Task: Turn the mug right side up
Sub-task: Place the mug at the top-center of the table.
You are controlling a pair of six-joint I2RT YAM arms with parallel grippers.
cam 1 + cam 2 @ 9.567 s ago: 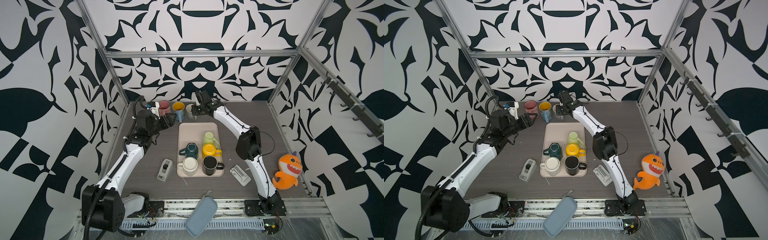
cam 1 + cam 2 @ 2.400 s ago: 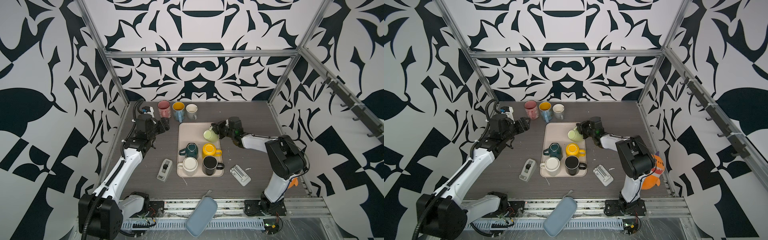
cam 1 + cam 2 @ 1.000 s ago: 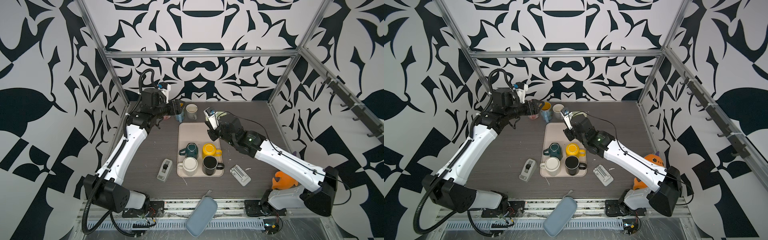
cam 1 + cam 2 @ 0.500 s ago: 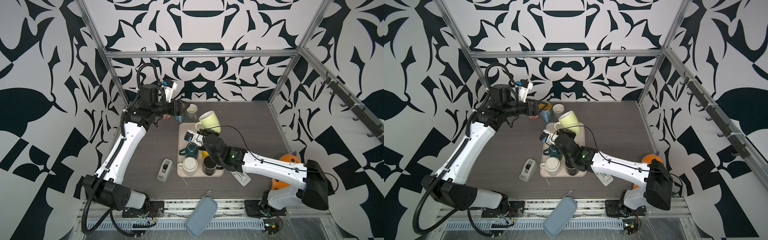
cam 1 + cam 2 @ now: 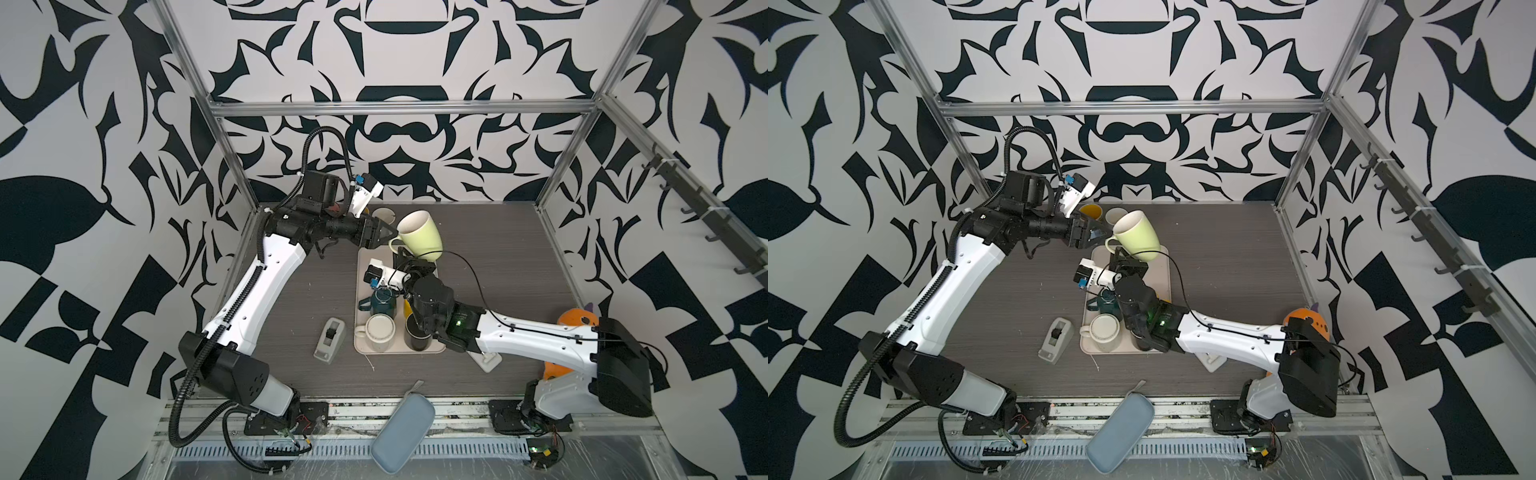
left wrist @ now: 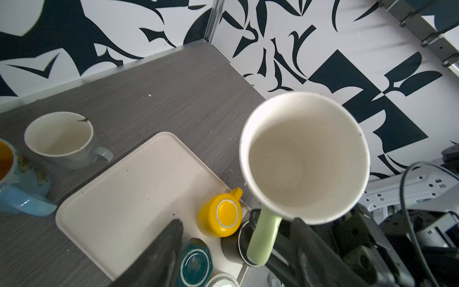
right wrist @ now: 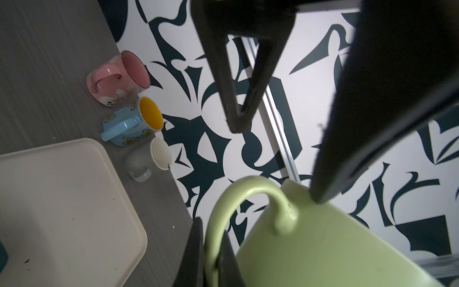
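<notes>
Green mug point(image 7: 335, 248) partly outside right wrist view.

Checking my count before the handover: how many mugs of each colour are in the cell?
Green mug: 1
Teal mug: 1
Yellow mug: 1
White mug: 1
Black mug: 1
Pink mug: 1
Blue mug: 1
Grey mug: 1
Total: 8

pale green mug point(image 5: 420, 235), cream tray point(image 6: 124, 193), yellow mug point(image 6: 219, 216), grey table point(image 5: 498, 257), black-and-white walls point(image 5: 395, 62)
</notes>
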